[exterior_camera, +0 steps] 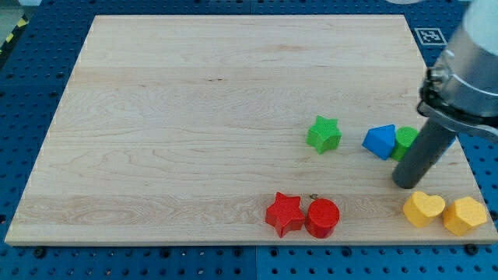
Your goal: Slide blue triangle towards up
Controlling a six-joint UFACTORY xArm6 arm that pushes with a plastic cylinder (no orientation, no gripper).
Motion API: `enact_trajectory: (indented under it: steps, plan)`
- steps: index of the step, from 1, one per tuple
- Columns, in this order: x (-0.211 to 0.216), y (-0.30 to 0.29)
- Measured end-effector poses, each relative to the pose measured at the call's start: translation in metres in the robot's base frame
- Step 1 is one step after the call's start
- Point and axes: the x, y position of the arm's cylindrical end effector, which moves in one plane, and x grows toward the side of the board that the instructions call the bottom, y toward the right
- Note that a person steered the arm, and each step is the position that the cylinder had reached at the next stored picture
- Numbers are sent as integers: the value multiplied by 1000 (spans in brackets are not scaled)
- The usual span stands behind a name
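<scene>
The blue triangle [380,141] lies on the wooden board [194,117] at the view's right, touching a green block [405,141] on its right side. My tip [405,183] rests on the board just below and to the right of the blue triangle, directly under the green block. The rod partly hides the green block and something blue behind it.
A green star [324,134] lies left of the blue triangle. A red star [284,214] and a red cylinder [322,217] sit near the bottom edge. A yellow heart [424,208] and a yellow hexagon [464,215] sit at the bottom right.
</scene>
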Motion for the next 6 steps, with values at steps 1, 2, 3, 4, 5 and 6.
enact_trajectory:
  steps: [1,2,3,4,5,6]
  plan:
    - [5,-7]
    - [16,2]
    - [35,15]
    - [42,17]
    - [40,14]
    - [38,14]
